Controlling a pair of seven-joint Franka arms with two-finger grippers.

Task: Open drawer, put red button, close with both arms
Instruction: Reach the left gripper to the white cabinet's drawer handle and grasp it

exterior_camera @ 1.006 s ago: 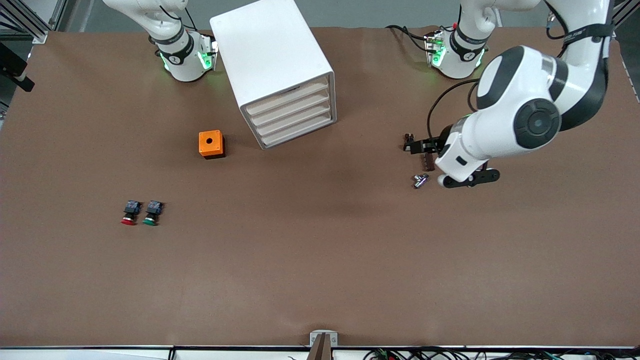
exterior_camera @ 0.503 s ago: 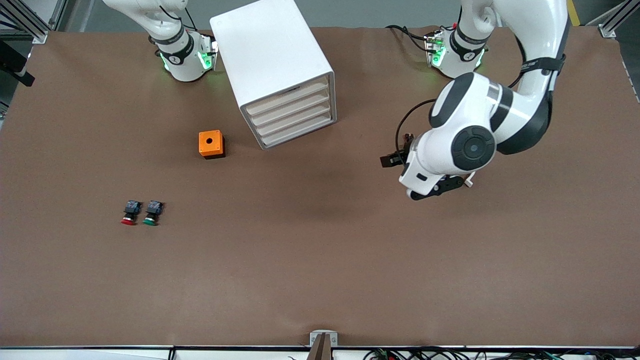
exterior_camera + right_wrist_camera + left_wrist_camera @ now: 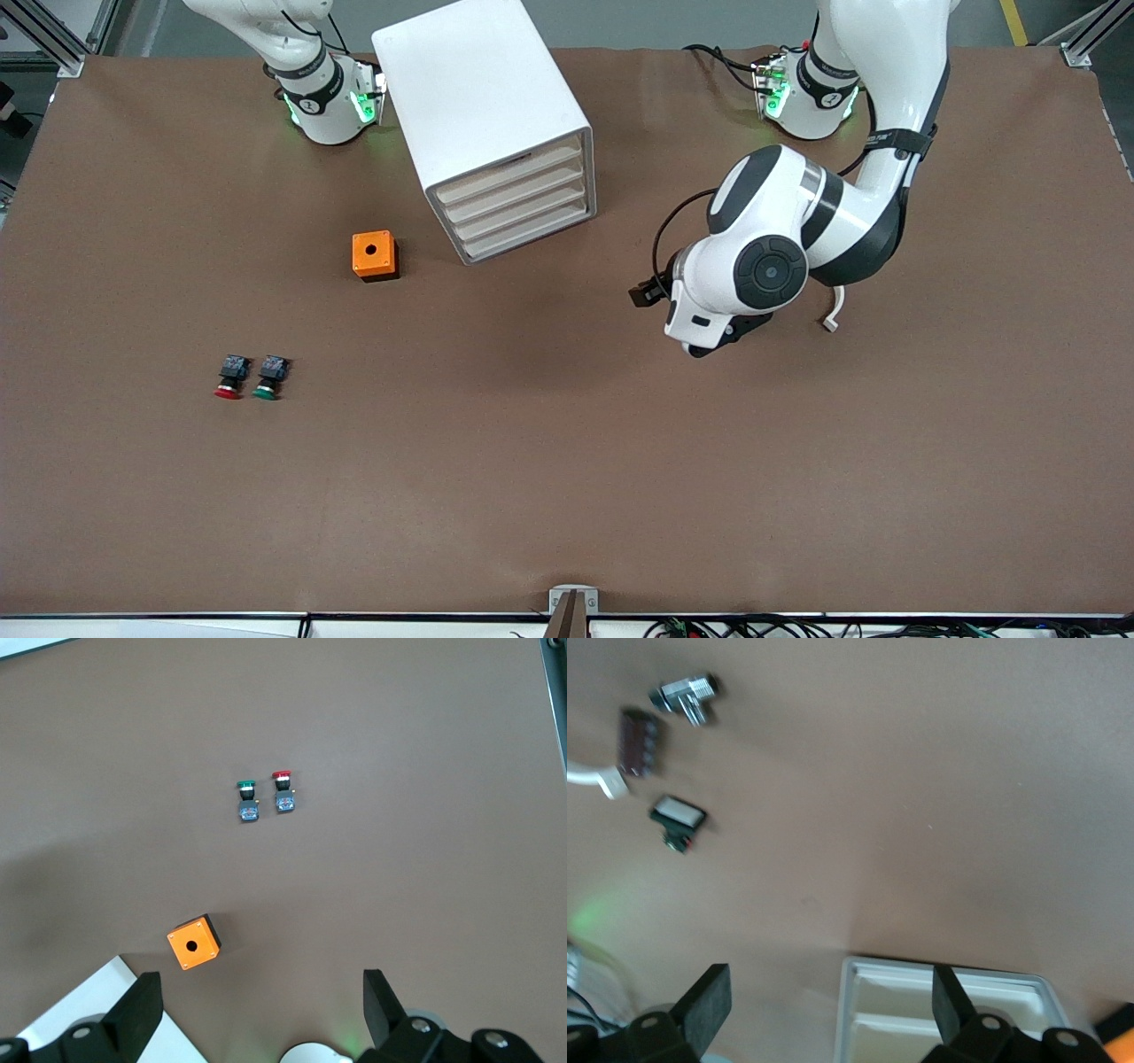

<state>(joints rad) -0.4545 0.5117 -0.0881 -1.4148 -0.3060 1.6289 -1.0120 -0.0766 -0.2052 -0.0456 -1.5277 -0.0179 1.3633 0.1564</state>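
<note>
The white cabinet point(image 3: 483, 97) stands between the two arm bases, and its four beige drawers point(image 3: 518, 206) are all shut. The red button point(image 3: 229, 378) lies on the table beside the green button point(image 3: 268, 378), toward the right arm's end and nearer the front camera than the cabinet. The left arm's wrist point(image 3: 709, 310) hangs over the table beside the cabinet. My left gripper point(image 3: 828, 1005) is open and empty, with the drawers point(image 3: 948, 1010) just ahead of it. My right gripper point(image 3: 257, 1010) is open and empty, high over the table, with the red button point(image 3: 282, 793) in view.
An orange box point(image 3: 374, 255) with a round hole sits near the cabinet's front corner. A chrome fitting point(image 3: 687, 695), a brown block point(image 3: 638, 742) and a small black switch point(image 3: 678, 819) lie by the left arm, with a white curved handle point(image 3: 833, 319).
The left arm has swung from its end of the table toward the cabinet, and its wrist now covers the small parts in the front view. The buttons, box and cabinet have not moved.
</note>
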